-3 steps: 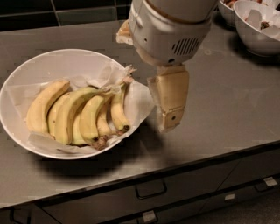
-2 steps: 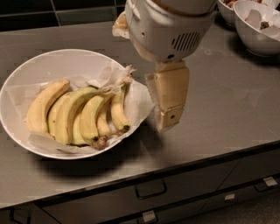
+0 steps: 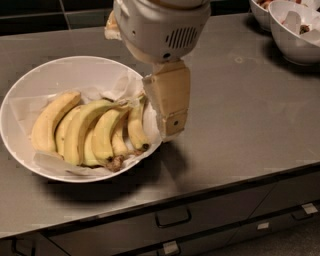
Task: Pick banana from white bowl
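Note:
A bunch of several bananas lies in the white bowl [image 3: 30, 75], which sits at the left of the grey counter and is lined with crumpled white paper. The banana [image 3: 80, 132] is the short one with a dark tip, at the right end of the bunch. My gripper [image 3: 169, 125] hangs from the white wrist housing [image 3: 160, 27] and points down. It sits over the bowl's right rim, just right of the shortest banana [image 3: 136, 127]. It holds nothing that I can see.
Two smaller white bowls [image 3: 295, 30] [image 3: 260, 12] with contents stand at the counter's back right corner. Bare counter [image 3: 240, 115] stretches to the right of the gripper. The front edge drops to drawers with handles [image 3: 172, 217]. A dark tiled wall runs behind.
The gripper and wrist have shifted left, from beside the bowl to over its right rim. The bowl and bananas have not moved.

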Robot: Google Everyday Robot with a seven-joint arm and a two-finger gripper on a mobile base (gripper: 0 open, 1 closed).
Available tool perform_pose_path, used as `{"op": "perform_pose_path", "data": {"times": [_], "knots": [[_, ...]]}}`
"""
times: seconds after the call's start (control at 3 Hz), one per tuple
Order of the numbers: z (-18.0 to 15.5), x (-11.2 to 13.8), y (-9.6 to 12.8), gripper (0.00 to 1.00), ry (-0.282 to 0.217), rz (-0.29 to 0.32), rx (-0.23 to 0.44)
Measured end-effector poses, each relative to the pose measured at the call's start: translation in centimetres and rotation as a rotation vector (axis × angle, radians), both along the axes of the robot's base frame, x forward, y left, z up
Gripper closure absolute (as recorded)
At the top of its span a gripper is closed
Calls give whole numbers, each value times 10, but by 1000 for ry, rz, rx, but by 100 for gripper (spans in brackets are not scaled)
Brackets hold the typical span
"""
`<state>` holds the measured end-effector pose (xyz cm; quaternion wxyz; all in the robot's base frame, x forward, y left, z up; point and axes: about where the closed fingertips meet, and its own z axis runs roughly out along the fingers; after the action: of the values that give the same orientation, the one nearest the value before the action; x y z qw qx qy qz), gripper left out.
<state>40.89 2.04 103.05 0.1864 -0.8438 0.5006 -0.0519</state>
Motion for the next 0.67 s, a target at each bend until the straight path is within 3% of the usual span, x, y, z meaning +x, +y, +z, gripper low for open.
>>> {"op": "perform_pose_path", "data": {"times": [0.33, 0.67], "knots": [[-18, 27, 38, 0, 35, 110, -22], [-21, 43, 66, 0, 26, 175, -7]]}}
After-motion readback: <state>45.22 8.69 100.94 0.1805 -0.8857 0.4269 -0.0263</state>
